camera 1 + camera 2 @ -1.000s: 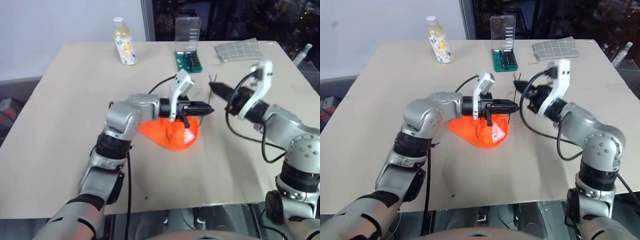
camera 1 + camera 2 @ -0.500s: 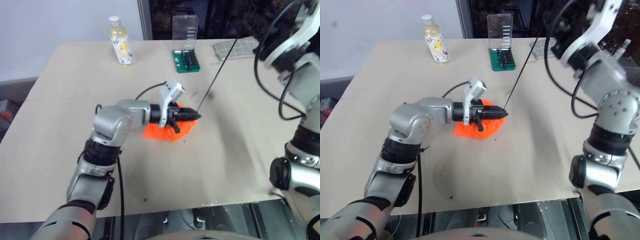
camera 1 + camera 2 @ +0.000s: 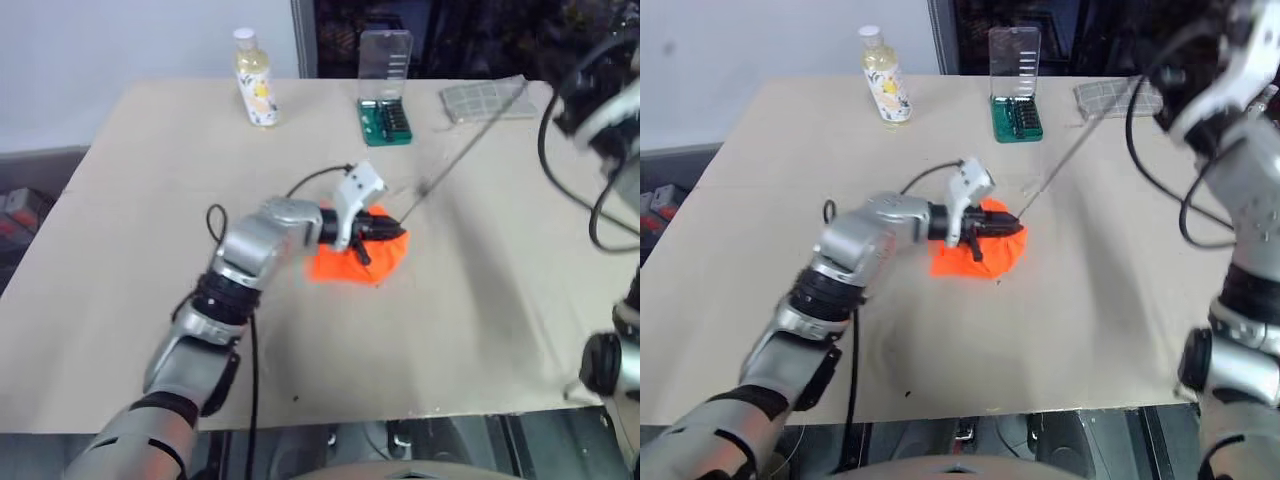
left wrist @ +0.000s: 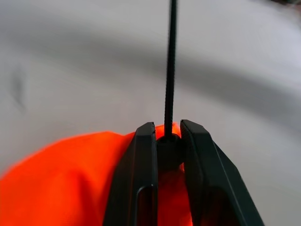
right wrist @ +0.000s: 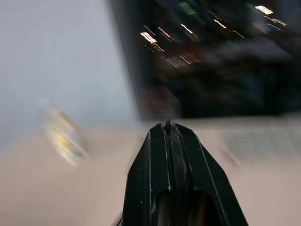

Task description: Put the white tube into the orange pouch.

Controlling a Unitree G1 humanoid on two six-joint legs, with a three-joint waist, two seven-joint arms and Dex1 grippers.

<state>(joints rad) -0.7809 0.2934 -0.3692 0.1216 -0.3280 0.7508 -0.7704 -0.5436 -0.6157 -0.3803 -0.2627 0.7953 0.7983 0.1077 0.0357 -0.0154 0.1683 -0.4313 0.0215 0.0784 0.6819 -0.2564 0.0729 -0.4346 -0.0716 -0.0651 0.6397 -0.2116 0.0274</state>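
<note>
Change since earlier: the right arm has swung up and away from the orange pouch (image 3: 358, 259); a thin black cord (image 3: 455, 160) is now drawn taut between the two tools.
Left tool (image 4: 168, 141): rests on the pouch's far-right edge, fingers narrowly parted and pinching a black toggle at the cord's end, probably anchoring the pouch.
Right tool (image 5: 169, 129): lifted high, well right of the pouch, fingers pressed together, seemingly gripping the cord; likely tightening the drawstring.
White tube: I cannot see it; possibly inside the pouch.
Bench (image 3: 150, 250): bottle (image 3: 254, 90), bit set (image 3: 386, 118) and checked cloth (image 3: 482, 99) stand well behind the pouch.
</note>
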